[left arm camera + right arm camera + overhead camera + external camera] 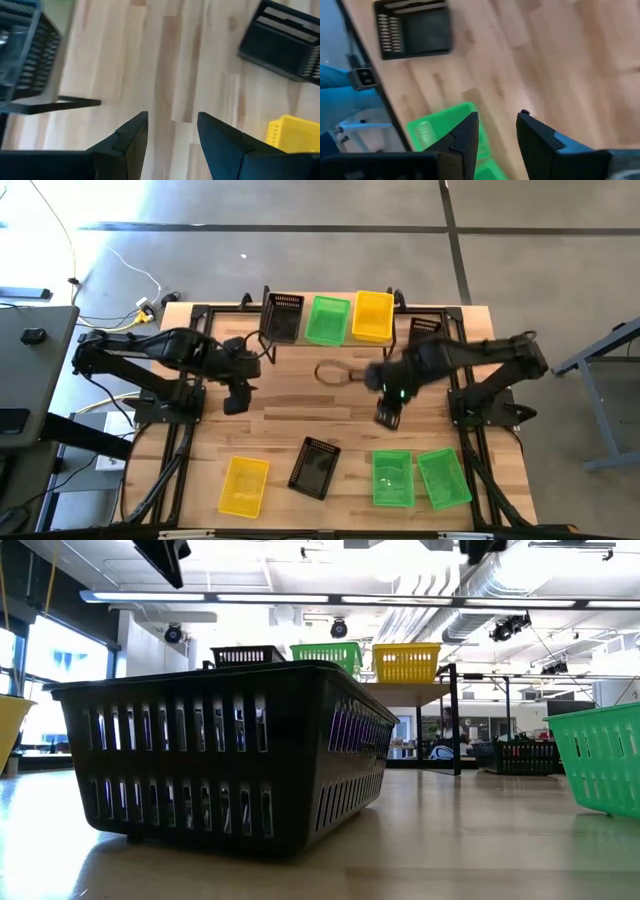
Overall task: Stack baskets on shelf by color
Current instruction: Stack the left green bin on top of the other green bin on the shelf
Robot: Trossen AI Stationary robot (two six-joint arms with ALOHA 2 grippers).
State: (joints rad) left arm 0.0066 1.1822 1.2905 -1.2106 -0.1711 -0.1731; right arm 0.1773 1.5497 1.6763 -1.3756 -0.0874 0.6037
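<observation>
The shelf (330, 338) stands along the table's far edge with a black basket (283, 317), a green basket (327, 320) and a yellow basket (372, 316) side by side on its top. Near the front edge, bottoms on the table, sit a yellow basket (244, 486), a black basket (314, 468) and two green baskets (392, 478) (443, 477). My left gripper (236, 398) hangs open over bare wood at mid-left, pointing steeply down. My right gripper (388, 416) hangs open at mid-right, above and just beyond the green baskets. In the wrist views both grippers (172, 135) (497, 130) have nothing between their fingers.
Another black basket (425, 330) stands at the shelf's right end on the table. Bare wood lies across the table's middle between the shelf and the front row. The arms' black base frames (165, 412) run along both side edges.
</observation>
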